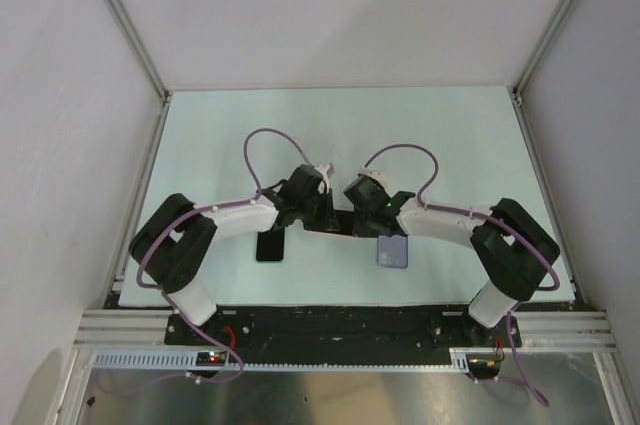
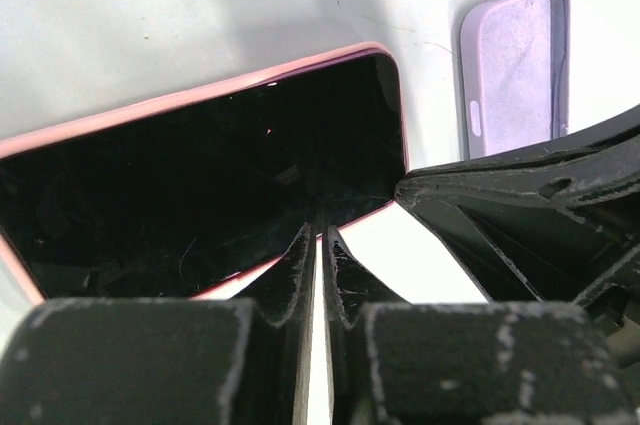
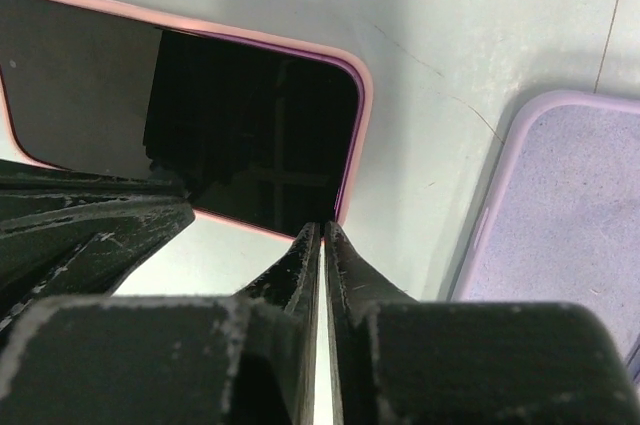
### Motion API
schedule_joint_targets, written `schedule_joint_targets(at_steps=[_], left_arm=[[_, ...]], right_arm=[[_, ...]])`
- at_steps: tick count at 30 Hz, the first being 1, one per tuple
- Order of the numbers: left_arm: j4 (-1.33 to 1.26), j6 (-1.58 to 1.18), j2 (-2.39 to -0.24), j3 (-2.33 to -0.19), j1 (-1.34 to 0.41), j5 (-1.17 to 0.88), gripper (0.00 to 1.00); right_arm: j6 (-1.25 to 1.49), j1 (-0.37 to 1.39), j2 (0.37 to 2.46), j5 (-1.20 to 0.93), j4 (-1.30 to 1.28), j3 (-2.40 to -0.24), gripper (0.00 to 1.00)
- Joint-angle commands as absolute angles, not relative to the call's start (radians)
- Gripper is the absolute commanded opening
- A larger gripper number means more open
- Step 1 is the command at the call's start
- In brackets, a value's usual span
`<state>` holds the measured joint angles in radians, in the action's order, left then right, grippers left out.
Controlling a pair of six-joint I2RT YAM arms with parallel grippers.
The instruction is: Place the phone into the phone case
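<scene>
top view, far left: plain pale walls (image 1: 60,95) box in a mint-white table (image 1: 330,125), matte, with fine scratches that show in the wrist views. a purple cable (image 1: 262,140) loops above the left arm.

dark flat rectangle (image 1: 270,246) lies on the table under the left forearm, corners rounded; cannot tell what it is.

left gripper (image 2: 322,235): black plastic fingers, scuffed and dusted white, wedge-shaped at the tips. they are pinched nearly together on the long edge of the phone (image 2: 200,175).

phone: thin slab, glossy black glass with hairline scratches and specks of dust, pink rim, rounded corners. it sits at table centre, spanning the gap between the two grippers, well back from the front edge. the overhead view gives only a thin dark strip, so cannot tell whether it rests on the table or is lifted.

right gripper (image 3: 322,230): same worn black fingers, closed tight on the phone's edge just beside a rounded corner. the two grippers nearly meet along that edge, each crowding the other's camera view.

phone case (image 3: 575,215): lavender, soft matte look, felt-like inner face upward, raised rim, oval slot in one side wall. it lies flat on the table just right of the phone, apart from it, partly under the right arm in the top view.
</scene>
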<state>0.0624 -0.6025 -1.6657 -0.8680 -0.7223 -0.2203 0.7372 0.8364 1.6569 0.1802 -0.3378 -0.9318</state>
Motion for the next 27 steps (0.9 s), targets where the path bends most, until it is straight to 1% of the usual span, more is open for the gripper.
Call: schedule_joint_targets(at_steps=[1, 6, 9, 17, 21, 27], left_arm=[[0.077, -0.59, -1.563, -0.905, -0.724, -0.188, 0.09], [0.099, -0.605, -1.445, -0.834, -0.725, -0.147, 0.1], [0.098, -0.629, -1.402, -0.766, -0.738, -0.138, 0.1], [0.016, -0.703, -1.378, -0.645, -0.799, -0.122, 0.09], [-0.032, -0.718, -1.403, -0.63, -0.802, -0.112, 0.09], [-0.066, -0.719, -1.473, -0.642, -0.791, -0.084, 0.07]], right_arm=[[0.694, 0.821, 1.684, 0.112, -0.317, -0.945, 0.09], [0.645, 0.76, 1.57, 0.05, -0.316, -1.01, 0.16], [0.614, 0.714, 1.555, 0.034, -0.308, -1.044, 0.19], [0.528, 0.621, 1.722, -0.004, -0.274, -1.17, 0.18], [0.503, 0.607, 1.816, -0.04, -0.269, -1.215, 0.17], [0.498, 0.608, 1.887, -0.058, -0.273, -1.225, 0.16]])
